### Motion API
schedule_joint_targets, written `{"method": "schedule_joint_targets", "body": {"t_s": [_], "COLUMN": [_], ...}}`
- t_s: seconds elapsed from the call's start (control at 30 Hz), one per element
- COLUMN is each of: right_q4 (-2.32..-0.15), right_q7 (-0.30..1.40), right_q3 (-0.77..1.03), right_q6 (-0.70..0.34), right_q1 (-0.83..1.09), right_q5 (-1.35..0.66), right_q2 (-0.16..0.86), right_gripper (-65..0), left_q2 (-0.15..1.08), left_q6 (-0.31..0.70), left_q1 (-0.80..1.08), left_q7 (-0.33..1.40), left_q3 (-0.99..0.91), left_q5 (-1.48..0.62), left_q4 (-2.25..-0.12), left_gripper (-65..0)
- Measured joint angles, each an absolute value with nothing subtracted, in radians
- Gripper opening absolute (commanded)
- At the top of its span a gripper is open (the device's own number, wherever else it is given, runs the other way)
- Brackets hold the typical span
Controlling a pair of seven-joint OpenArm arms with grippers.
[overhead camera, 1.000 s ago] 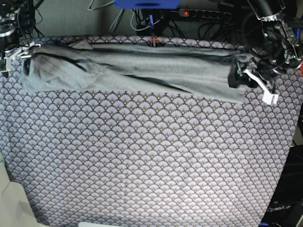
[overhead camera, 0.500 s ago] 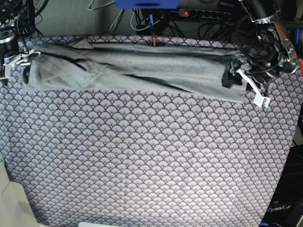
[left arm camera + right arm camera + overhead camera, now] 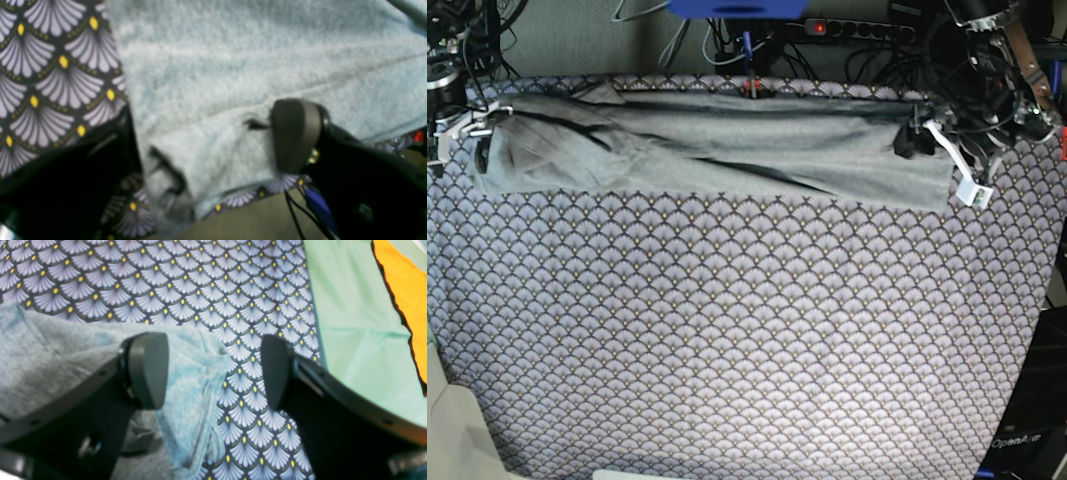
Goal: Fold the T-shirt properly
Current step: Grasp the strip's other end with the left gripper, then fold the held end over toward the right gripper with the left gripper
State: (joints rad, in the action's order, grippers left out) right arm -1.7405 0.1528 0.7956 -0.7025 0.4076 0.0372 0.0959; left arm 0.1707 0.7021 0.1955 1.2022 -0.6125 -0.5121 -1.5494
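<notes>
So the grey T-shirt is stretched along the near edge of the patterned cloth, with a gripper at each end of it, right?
Not quite. The T-shirt lies along the far edge of the patterned cloth, by the cables, as the base view shows. The rest holds: the left gripper is at one end and the right gripper at the other.
</notes>
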Motion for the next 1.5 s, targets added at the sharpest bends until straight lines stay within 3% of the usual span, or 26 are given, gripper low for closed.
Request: {"method": "schedule_joint_targets", "body": {"t_s": [0.1,0.33,0.57,0.8,0.93,1.03,1.23,1.5], "right_q4": [-1.740,-1.740,-1.740,-1.740,-1.740,-1.740,-1.740,-1.741], "right_q7": [0.149,0.152,0.152,0.153,0.153,0.152,0.152,0.152], "right_q3": [0.796,0.796,0.796,0.796,0.796,0.796,0.796,0.796], "right_q6": [-0.702,-0.702,-0.702,-0.702,-0.702,-0.702,-0.702,-0.702], "right_q1": [0.408,0.408,0.408,0.408,0.408,0.408,0.408,0.408], "right_q5": [0.037,0.037,0.037,0.038,0.038,0.037,0.037,0.037], "right_q2": [0.096,0.096,0.096,0.097,0.097,0.097,0.099,0.099], "right_gripper": [-21.0,-21.0,-21.0,-21.0,-21.0,-21.0,-21.0,-21.0], "left_q2": [0.172,0.175,0.108,-0.018,-0.056,-0.052,-0.002,0.036], "left_q6": [0.700,0.685,0.678,0.682,0.681,0.599,0.386,0.204], "left_q1": [0.195,0.189,0.175,0.167,0.114,0.108,0.103,0.099], "left_q7": [1.191,1.201,1.277,1.412,1.405,1.414,1.408,1.406], "left_q3": [-0.597,-0.511,-0.500,-0.487,-0.482,-0.434,-0.157,0.130], "left_q5": [-0.501,-0.493,-0.479,-0.467,-0.471,-0.452,-0.467,-0.467], "left_q4": [-1.549,-1.547,-1.605,-1.890,-1.944,-1.947,-1.952,-1.946], "left_gripper": [-25.2,-64.1,-65.0,-65.0,-65.0,-65.0,-65.0,-65.0]}}
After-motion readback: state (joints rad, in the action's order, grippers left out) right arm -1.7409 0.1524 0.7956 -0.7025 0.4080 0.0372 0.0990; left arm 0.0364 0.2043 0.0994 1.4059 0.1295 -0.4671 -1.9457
